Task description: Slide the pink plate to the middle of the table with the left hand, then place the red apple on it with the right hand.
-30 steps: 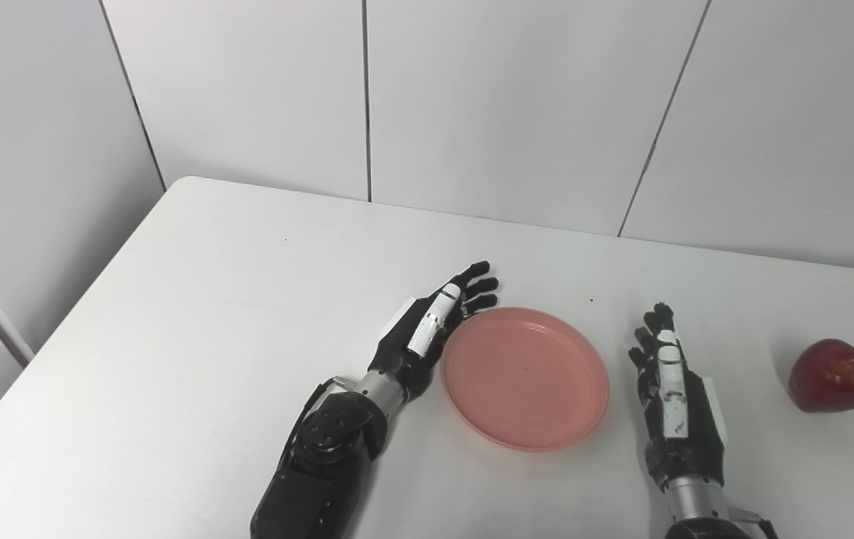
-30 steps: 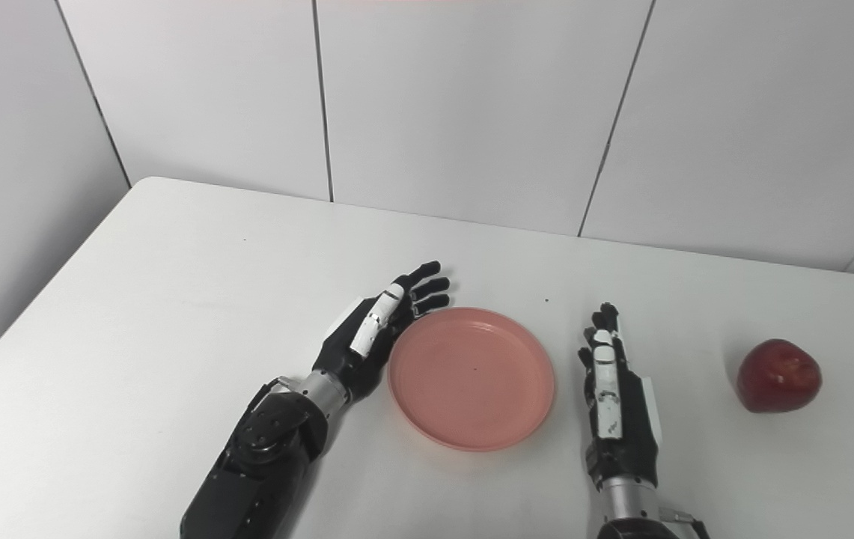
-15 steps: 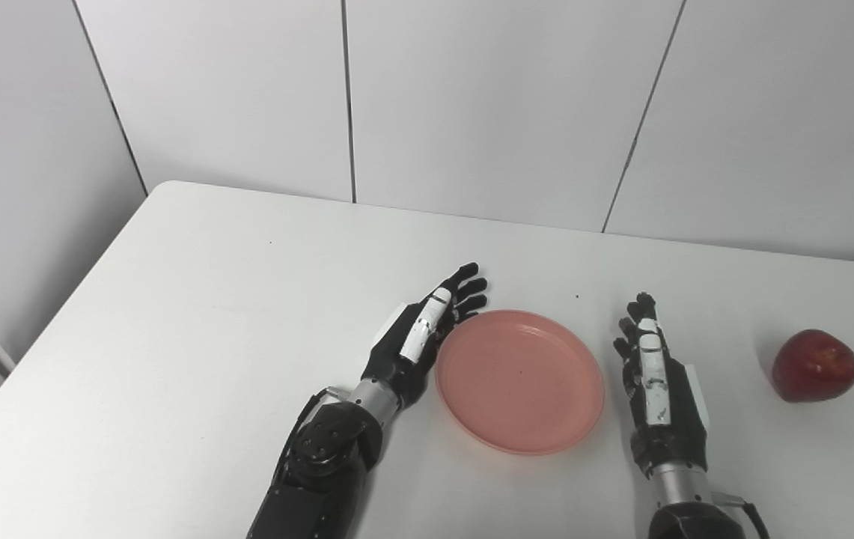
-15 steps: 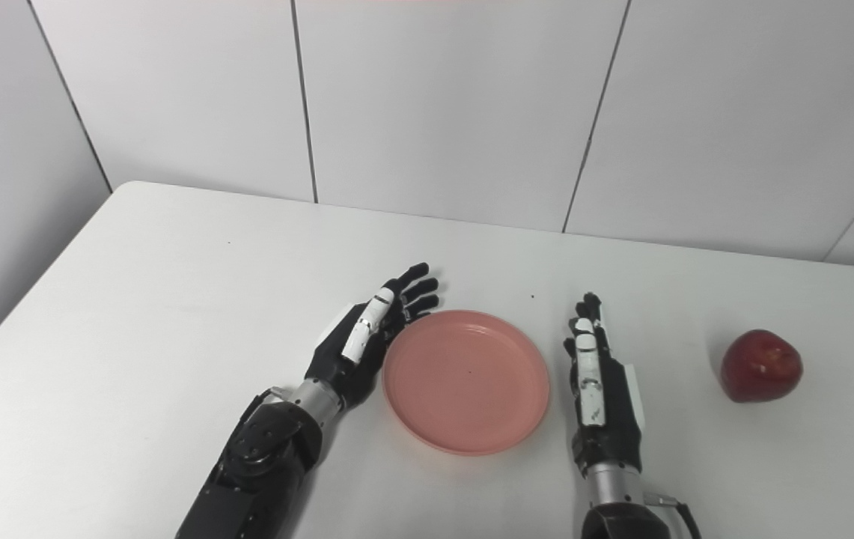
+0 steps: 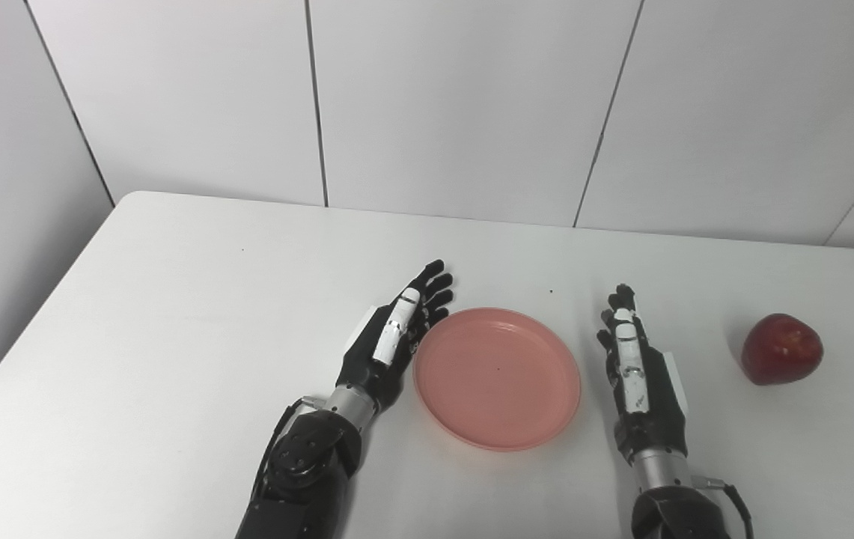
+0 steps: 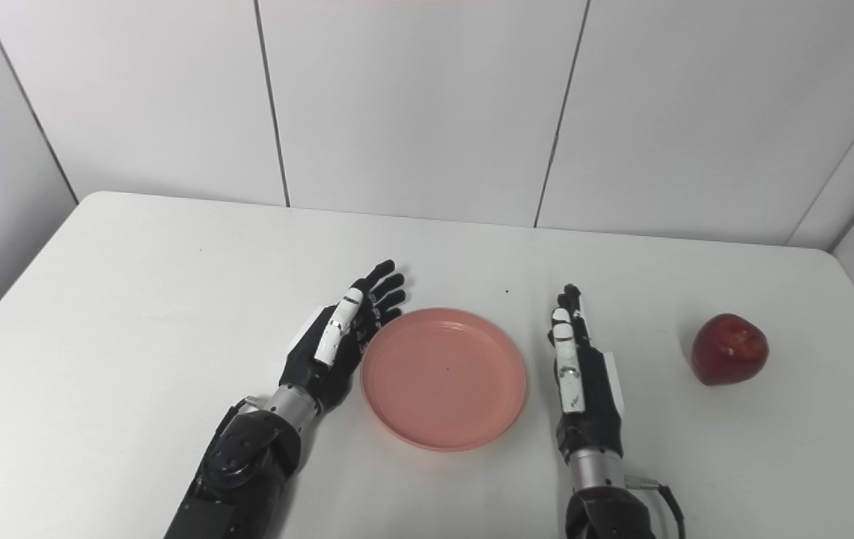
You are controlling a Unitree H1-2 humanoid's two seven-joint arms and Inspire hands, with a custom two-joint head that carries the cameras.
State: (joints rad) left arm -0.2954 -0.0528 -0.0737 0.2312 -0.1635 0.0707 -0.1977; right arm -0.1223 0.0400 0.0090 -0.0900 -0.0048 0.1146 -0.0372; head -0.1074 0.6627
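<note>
**Pink plate between two open hands, apple off to the right**

Centrally, a pink plate [image 5: 498,378] lay flat on a white desk [image 5: 172,299], a little toward the near edge. It was round, shallow and bare inside.

The left hand [image 5: 389,344] lay just beside the plate's left rim, on its edge with the palm turned toward the plate and the fingers [image 5: 434,288] stretched out and slightly fanned toward the far side of the desk. It held nothing; whether it touched the rim could not be told. Its dark forearm ran in from the bottom edge of the view.

The right hand [image 5: 640,374] lay near the plate's right rim, with a narrow strip of bare desk between them. Its fingers [image 5: 621,303] were straight and close together, pointing away from the robot, and it also held nothing.

A red apple [image 5: 781,349] sat upright on the desk well to the right of the right hand, apart from both hand and plate.

Behind the desk rose a wall [image 5: 456,105] of pale panels with thin dark seams.
</note>
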